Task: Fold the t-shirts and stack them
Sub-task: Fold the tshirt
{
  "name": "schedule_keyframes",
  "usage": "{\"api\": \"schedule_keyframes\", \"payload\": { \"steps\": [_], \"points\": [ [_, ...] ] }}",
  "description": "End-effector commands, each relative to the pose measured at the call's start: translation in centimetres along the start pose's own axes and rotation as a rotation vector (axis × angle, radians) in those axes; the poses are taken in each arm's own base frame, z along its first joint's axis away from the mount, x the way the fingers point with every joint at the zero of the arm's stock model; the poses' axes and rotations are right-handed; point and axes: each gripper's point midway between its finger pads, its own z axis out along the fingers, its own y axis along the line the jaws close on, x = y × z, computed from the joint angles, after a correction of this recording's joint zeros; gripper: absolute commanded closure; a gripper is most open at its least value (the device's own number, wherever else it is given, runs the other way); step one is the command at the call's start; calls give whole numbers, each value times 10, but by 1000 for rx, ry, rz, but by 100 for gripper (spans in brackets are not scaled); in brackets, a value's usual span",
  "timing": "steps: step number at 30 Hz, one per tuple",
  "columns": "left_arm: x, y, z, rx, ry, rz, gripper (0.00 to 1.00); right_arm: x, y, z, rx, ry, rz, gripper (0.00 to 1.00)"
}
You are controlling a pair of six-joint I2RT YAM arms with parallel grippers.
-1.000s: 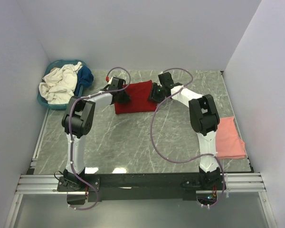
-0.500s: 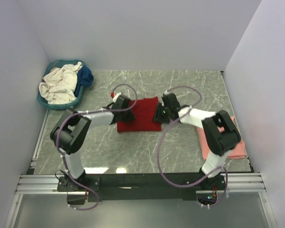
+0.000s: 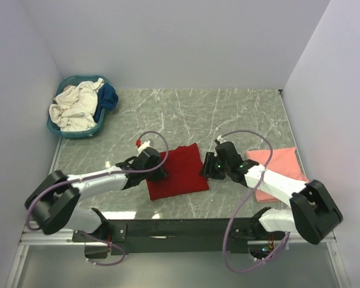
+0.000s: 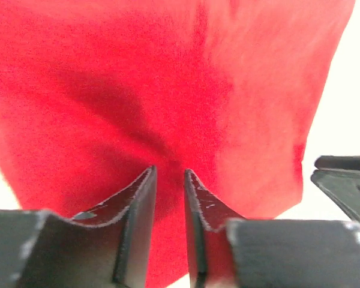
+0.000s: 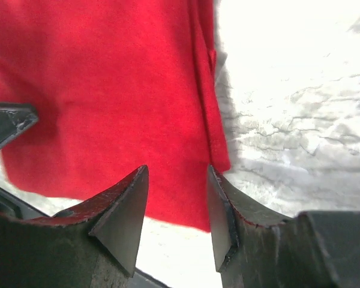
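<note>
While the deep red t-shirt point(image 3: 180, 174) lies folded on the tabletop point(image 3: 186, 114) at lower centre of the top view, the left fingers point(image 3: 160, 173) sit at its left edge and the right fingers point(image 3: 206, 171) at its right edge. A salmon pink t-shirt point(image 3: 279, 165) lies at right. At upper left a cream t-shirt point(image 3: 72, 105) and a dark blue t-shirt point(image 3: 110, 96) fill the teal basket point(image 3: 78, 134).

From the left wrist, the fingers stand narrowly parted over red cloth; I cannot tell whether they pinch it.

From the right wrist, the fingers are released and wide apart, straddling the cloth's right edge.

No words, labels, brands, numbers or signs can be read, neither on the red shirt point(image 3: 177, 171) nor anywhere around it.
</note>
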Motion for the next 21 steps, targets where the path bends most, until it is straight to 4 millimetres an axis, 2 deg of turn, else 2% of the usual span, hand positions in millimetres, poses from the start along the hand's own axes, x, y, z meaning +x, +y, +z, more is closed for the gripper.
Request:
{"api": "schedule_keyframes", "payload": {
  "steps": [1, 3, 4, 5, 7, 8, 10, 11, 12, 14, 15, 17, 21],
  "points": [
    [-34, -2, -24, -36, -126, -7, 67, -38, 16, -25, -8, -131, -11, 49],
    [-54, -3, -38, -56, -179, -12, 64, -60, 20, -32, 16, -192, -17, 48],
    [-70, 3, -42, -88, -230, -19, 61, -69, 17, -33, 34, -208, -19, 48],
    [-77, 7, -46, -111, -240, -23, 59, -85, 25, -37, 23, -232, -21, 48],
    [-89, 13, -48, -129, -259, -25, 58, -95, 23, -28, 42, -215, -28, 48],
    [-100, 20, -48, -138, -268, -53, 57, -112, 27, -30, 39, -236, -22, 48],
    [-108, 28, -46, -157, -266, -58, 57, -120, 24, -19, 52, -218, -17, 48],
    [-116, 34, -45, -172, -273, -77, 56, -132, 25, -19, 45, -229, -8, 48],
    [-120, 37, -45, -177, -273, -76, 56, -131, 24, -9, 45, -199, -1, 48],
    [-126, 41, -42, -185, -273, -87, 56, -142, 28, -3, 33, -199, 2, 48],
    [-129, 40, -41, -180, -272, -85, 56, -140, 23, 7, 49, -172, 7, 48],
    [-132, 42, -36, -189, -263, -91, 56, -145, 27, 14, 43, -160, 6, 48],
    [-132, 46, -26, -208, -243, -87, 56, -142, 22, 36, 54, -113, 17, 48]
  ]
}}
